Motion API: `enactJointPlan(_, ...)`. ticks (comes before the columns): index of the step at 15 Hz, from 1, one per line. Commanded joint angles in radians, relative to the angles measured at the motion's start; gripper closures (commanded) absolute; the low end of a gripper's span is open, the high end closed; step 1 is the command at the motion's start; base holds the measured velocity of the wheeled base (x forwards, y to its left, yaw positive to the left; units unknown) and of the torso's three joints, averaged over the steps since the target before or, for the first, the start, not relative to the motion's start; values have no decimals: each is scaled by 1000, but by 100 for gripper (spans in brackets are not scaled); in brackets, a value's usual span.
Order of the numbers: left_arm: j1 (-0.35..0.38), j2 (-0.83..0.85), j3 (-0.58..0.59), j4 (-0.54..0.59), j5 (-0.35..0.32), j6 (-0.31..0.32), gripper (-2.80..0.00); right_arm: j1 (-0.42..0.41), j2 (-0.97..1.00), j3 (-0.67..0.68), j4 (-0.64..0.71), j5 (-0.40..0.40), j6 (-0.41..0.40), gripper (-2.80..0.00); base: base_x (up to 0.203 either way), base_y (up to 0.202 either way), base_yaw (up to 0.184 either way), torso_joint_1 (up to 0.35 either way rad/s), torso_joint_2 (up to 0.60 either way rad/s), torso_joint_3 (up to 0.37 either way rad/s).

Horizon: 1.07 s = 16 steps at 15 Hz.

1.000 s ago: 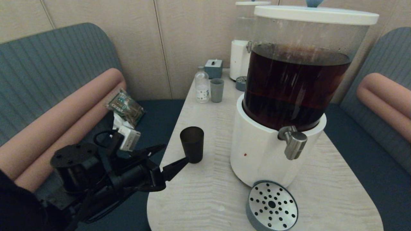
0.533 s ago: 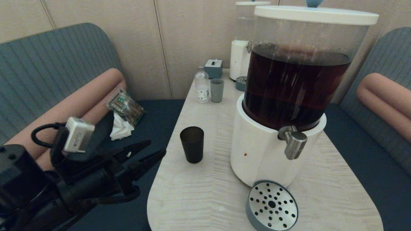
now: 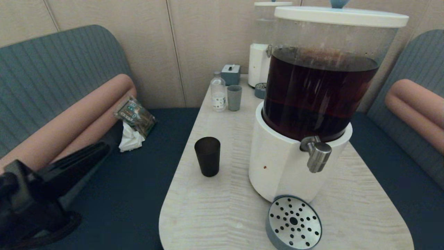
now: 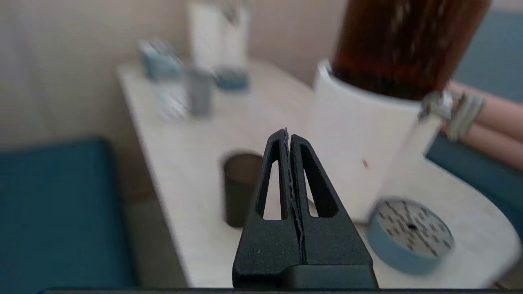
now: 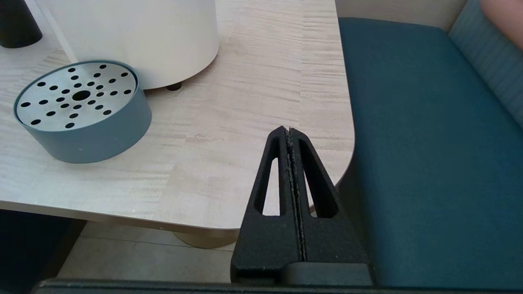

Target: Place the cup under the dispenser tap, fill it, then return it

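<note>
The dark translucent cup (image 3: 207, 156) stands upright on the pale table (image 3: 215, 215), left of the big dispenser's white base (image 3: 277, 166). The steel dispenser tap (image 3: 317, 154) juts out above the round perforated drip tray (image 3: 294, 222), with nothing under it. My left gripper (image 3: 104, 147) is at the left, off the table over the bench seat, well apart from the cup. In the left wrist view the left gripper (image 4: 288, 134) is shut and empty, the cup (image 4: 239, 190) beyond it. My right gripper (image 5: 288, 130) is shut and empty near the table's right front corner.
At the table's far end stand a second dispenser with a clear tank (image 3: 261, 52), a grey-green cup (image 3: 234, 98), a small bottle (image 3: 218, 92) and a grey box (image 3: 230, 73). A packet (image 3: 135, 116) and a tissue lie on the left bench. Blue seats flank the table.
My left gripper has drawn back from the cup, leftward and up off the table, and has gone from open to shut with nothing in it. The cup has stayed in place.
</note>
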Motion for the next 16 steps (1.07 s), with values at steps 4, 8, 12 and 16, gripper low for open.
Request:
enactJointPlan(4, 143, -385, -26, 162, -21, -2, 0, 0, -2, 0, 0, 0, 0, 0, 0, 0, 0, 0, 0, 0)
enactJointPlan(8, 196, -628, -19, 311, -24, -2, 0, 0, -2, 0, 0, 0, 0, 0, 0, 0, 0, 0, 0, 0)
enactJointPlan(12, 225, -839, 17, 458, -22, -4, 0, 0, -2, 0, 0, 0, 0, 0, 0, 0, 0, 0, 0, 0)
enactJointPlan(16, 237, -1027, 130, 598, 6, 11, 0, 0, -2, 0, 0, 0, 0, 0, 0, 0, 0, 0, 0, 0)
